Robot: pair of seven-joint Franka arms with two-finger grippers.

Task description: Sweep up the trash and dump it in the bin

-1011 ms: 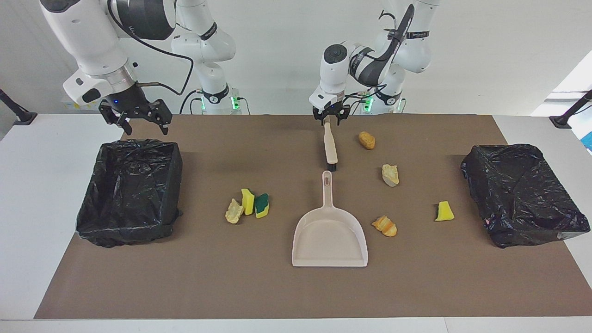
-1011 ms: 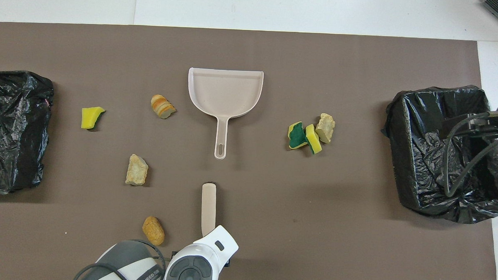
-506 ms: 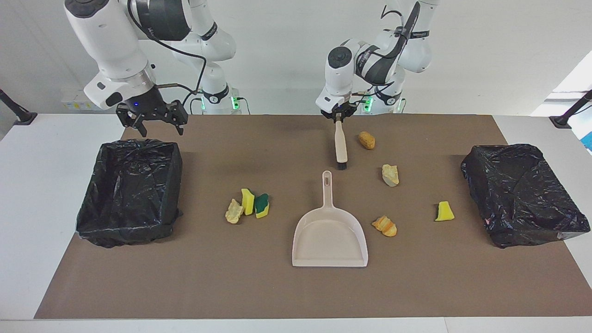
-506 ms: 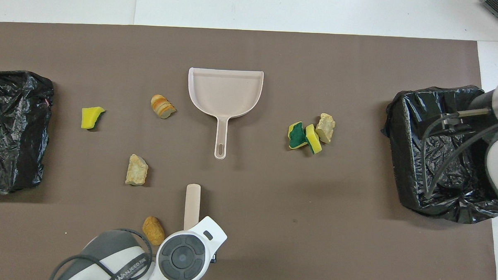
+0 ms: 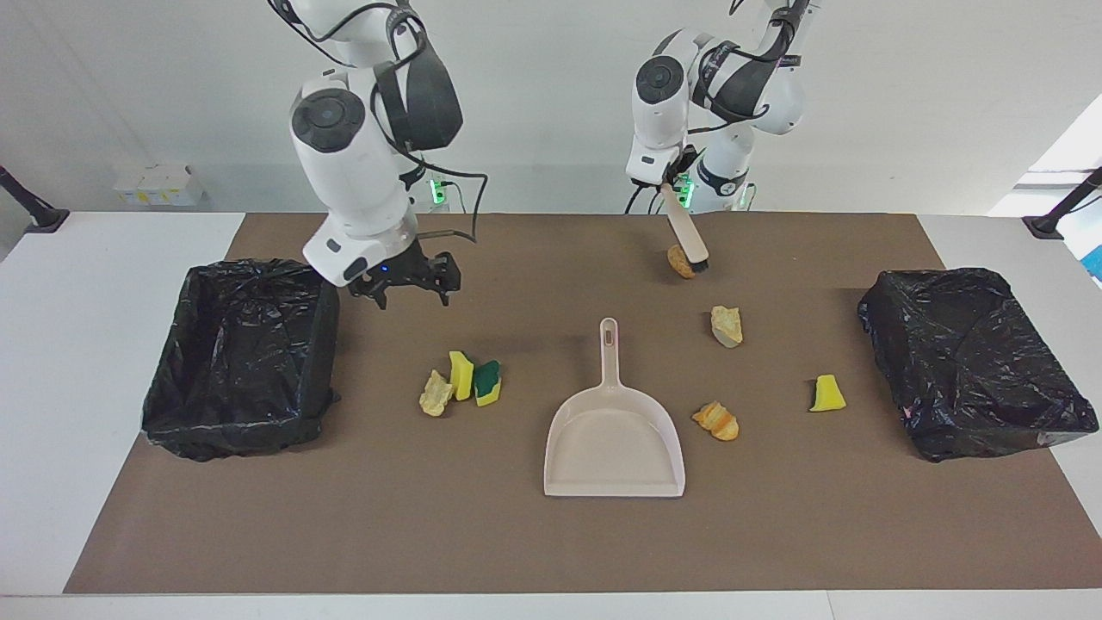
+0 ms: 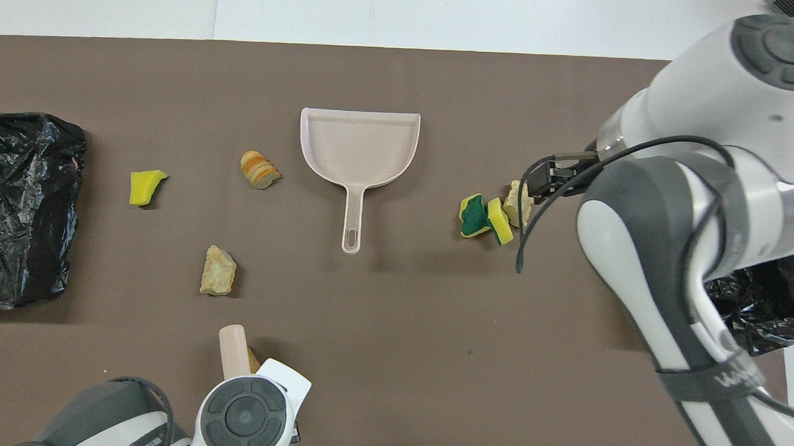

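Trash lies scattered over the brown mat (image 5: 258,534) between two black-lined bins, and both arms are at work. Reading across the facing view: the bin (image 5: 241,353) at the right arm's end stands ready to take the sweepings; the right gripper (image 5: 411,288), fingers spread and empty, hangs over the mat beside that bin, probably bound for the dustpan (image 5: 613,443) at mid-table, whose handle points toward the robots for an easy pick-up. A cluster of three scraps (image 5: 463,383) sits near it. The left gripper (image 5: 665,186) is clenched on the brush (image 5: 684,232), which slants down so its bristles hang above the orange bread chunk (image 5: 680,263), apparently to push it toward the pan. Three more scraps (image 5: 727,327) lie toward the second bin (image 5: 973,362). Overhead, the right arm hides most of one bin, and the brush covers nearly all of the chunk.
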